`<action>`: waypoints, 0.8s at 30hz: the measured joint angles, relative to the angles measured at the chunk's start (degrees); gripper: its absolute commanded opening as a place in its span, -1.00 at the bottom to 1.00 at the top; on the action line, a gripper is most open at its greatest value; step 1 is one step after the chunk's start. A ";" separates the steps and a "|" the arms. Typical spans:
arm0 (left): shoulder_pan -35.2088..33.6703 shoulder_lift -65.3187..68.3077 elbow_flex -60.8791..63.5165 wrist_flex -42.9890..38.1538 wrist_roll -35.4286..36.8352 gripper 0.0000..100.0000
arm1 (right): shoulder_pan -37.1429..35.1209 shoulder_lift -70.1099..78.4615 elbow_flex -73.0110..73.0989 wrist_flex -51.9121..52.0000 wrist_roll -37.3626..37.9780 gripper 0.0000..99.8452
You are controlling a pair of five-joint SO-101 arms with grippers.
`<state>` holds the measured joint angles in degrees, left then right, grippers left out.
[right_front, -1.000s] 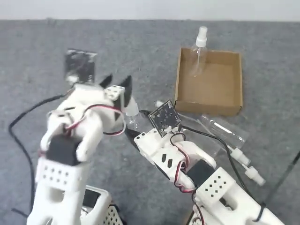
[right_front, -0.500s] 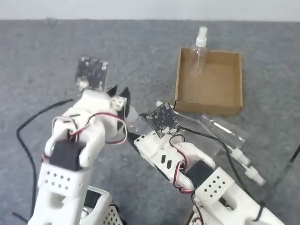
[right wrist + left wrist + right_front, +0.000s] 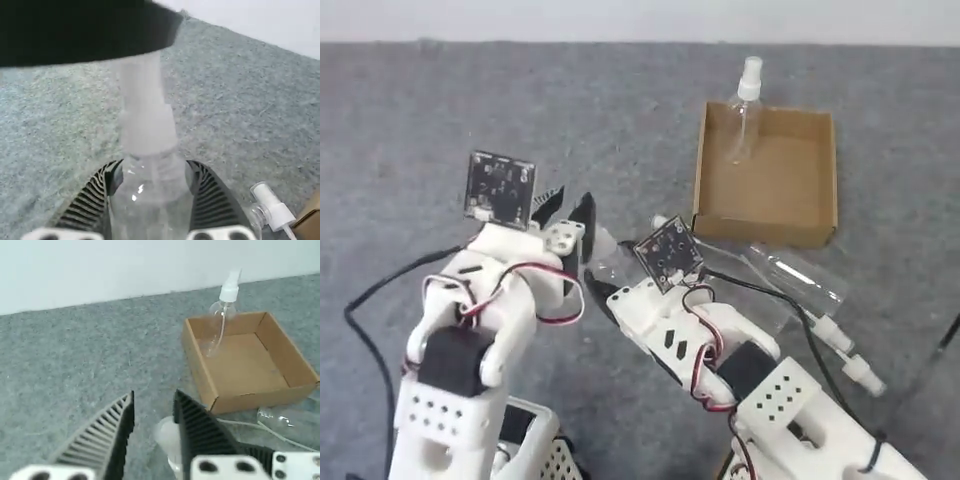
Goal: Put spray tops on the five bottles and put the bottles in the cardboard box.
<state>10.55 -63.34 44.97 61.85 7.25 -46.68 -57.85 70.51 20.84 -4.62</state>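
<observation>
- Step in hand, as I judge it: fitting a spray top to one bottle. Boxing has not begun for this one.
- My right claw (image 3: 152, 170) is clamped on the bottle (image 3: 150, 212), both ribbed jaws pressed against its shoulder, neck pointing away from the wrist.
- The spray top (image 3: 145, 115) sits on that neck, just beyond my right jaws. I cannot tell whether it is fully seated.
- My left claw (image 3: 152, 412) is spread, gripping nothing. Its jaws are above the spray top and to its left, not around it but close to it; I cannot tell whether they touch.
- Next move, my estimate: bring the left jaws around the top and close them, press or twist it home while the right claw keeps the bottle from turning, then carry the bottle to the box.
- The cardboard box (image 3: 765, 233) lies ahead of the left claw and off to its right: shallow, square, plain brown, open on top. One capped bottle (image 3: 744, 115) stands at its far edge.
- A lying bottle (image 3: 795, 272) rests by the box's near wall, with loose spray tops (image 3: 838, 338) near it, beside my right arm.
- Materials: bottles clear, smooth, rounded plastic, likely slippery; tops white, narrow; jaws black and toothed; carpet (image 3: 470, 100) grey and short-napped.
</observation>
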 measured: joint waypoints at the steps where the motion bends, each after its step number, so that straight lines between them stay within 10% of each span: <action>1: 0.00 1.14 -1.14 0.00 -0.26 -0.67 | 0.00 0.00 0.00 -0.09 0.00 -0.99; 14: -10.11 2.29 -9.14 5.36 -2.37 -0.67 | 4.57 0.00 -0.09 -0.09 0.00 -0.99; 24: -6.68 -18.37 18.29 1.76 -6.24 -0.66 | 8.97 2.99 -11.34 0.62 0.00 -0.99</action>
<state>3.87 -81.71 63.25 63.60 1.01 -37.71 -54.86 59.16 21.45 -4.62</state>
